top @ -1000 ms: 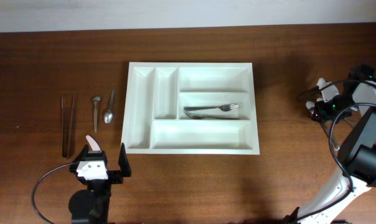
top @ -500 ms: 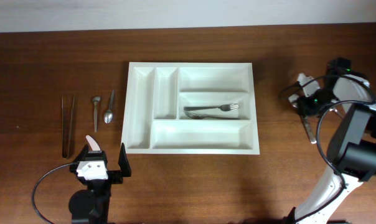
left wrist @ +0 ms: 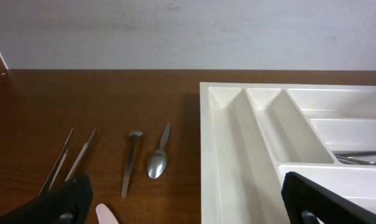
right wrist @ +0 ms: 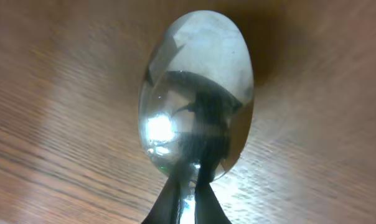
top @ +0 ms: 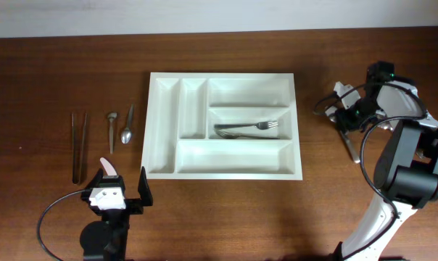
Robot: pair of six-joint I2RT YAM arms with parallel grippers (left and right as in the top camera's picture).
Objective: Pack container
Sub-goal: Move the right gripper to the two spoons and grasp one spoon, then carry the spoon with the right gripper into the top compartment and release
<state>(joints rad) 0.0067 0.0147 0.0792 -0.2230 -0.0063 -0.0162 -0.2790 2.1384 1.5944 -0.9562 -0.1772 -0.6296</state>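
On the dark wooden table (top: 45, 65) our right gripper (top: 346, 125), clamped on a spoon (right wrist: 197, 93), has swung closer to the white cutlery tray (top: 222, 75) lying mid-table, so placing looks near, while our left gripper (top: 123, 181) sits with fingers apart.

Container (top: 233, 156) sits mid-worktop (top: 59, 58). Fork (top: 246, 129) lies in its middle long compartment, 3 o'clock side. At 9 o'clock of container: teaspoon (top: 127, 127) nearest, small utensil (top: 112, 132) just beside it, tongs (top: 78, 145) farthest out. Big spoon (top: 349, 145) at 3 o'clock, in right gripper (top: 347, 119).
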